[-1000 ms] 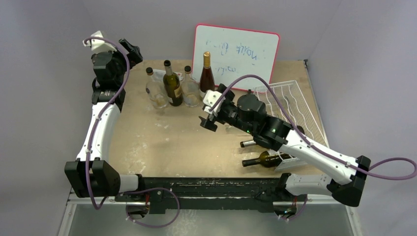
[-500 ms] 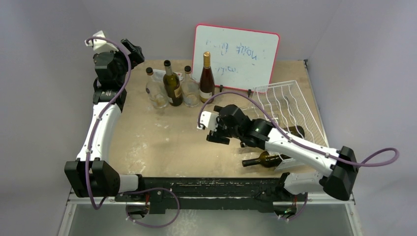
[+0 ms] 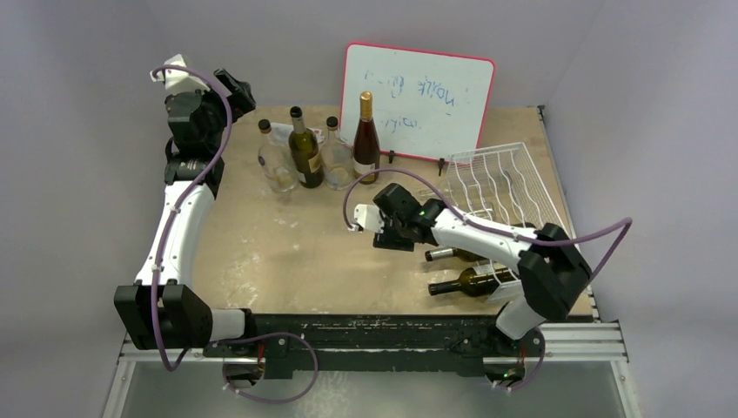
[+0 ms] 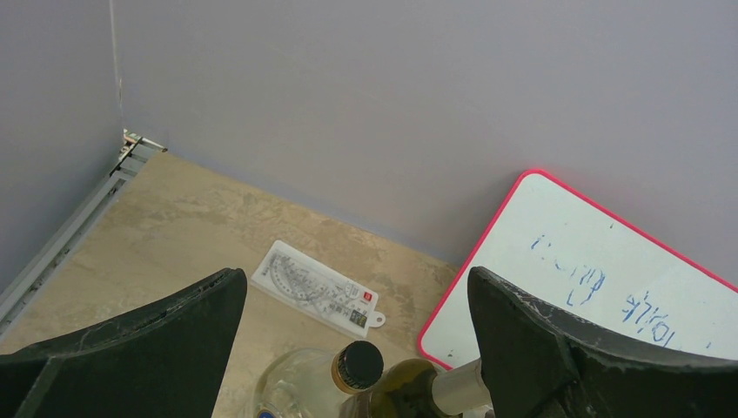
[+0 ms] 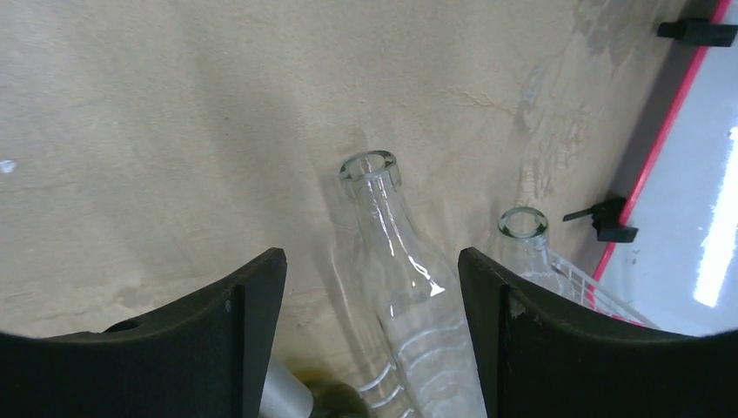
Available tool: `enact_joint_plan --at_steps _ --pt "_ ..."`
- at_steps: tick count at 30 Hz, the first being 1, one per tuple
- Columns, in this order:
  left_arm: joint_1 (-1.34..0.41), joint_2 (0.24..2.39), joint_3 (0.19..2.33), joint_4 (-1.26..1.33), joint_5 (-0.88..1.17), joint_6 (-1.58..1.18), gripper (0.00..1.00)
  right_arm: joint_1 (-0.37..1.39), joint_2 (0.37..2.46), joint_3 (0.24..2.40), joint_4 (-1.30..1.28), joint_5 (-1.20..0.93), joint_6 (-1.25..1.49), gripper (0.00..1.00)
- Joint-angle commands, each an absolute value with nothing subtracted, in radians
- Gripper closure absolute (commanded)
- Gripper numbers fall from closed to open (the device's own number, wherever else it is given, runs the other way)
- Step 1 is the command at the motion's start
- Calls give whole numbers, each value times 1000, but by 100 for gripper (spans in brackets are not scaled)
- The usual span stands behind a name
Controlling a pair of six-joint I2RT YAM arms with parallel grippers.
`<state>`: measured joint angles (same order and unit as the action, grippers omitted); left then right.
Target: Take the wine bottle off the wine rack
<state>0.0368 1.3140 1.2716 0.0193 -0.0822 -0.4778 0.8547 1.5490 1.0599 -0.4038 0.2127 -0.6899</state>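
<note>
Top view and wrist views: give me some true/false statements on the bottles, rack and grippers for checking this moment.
1. Four bottles stand upright by the whiteboard. True.
2. The rack holds no bottle. False: a dark bottle lies on it.
3. The right gripper is open, with a clear bottle between its fingers. True.
4. The left gripper grips a bottle. False: it is open, holding nothing.
5. The whiteboard lies flat. False: it stands upright at the back.
</note>
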Motion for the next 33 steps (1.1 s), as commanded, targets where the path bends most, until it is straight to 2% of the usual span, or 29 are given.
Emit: enact_joint_plan --at_steps 1,4,28,33 --pt "38 1289 1312 61 -78 -467 2 821 1634 1089 -429 265 -749 27" --pt "40 1294 1312 63 -75 -470 2 808 1688 1107 -437 275 -760 29" --pt "74 1302 1309 81 -31 -509 2 779 1835 1125 -305 346 -889 28" --pt "74 1301 1310 82 -31 -509 2 776 1860 1138 -340 313 -902 36"
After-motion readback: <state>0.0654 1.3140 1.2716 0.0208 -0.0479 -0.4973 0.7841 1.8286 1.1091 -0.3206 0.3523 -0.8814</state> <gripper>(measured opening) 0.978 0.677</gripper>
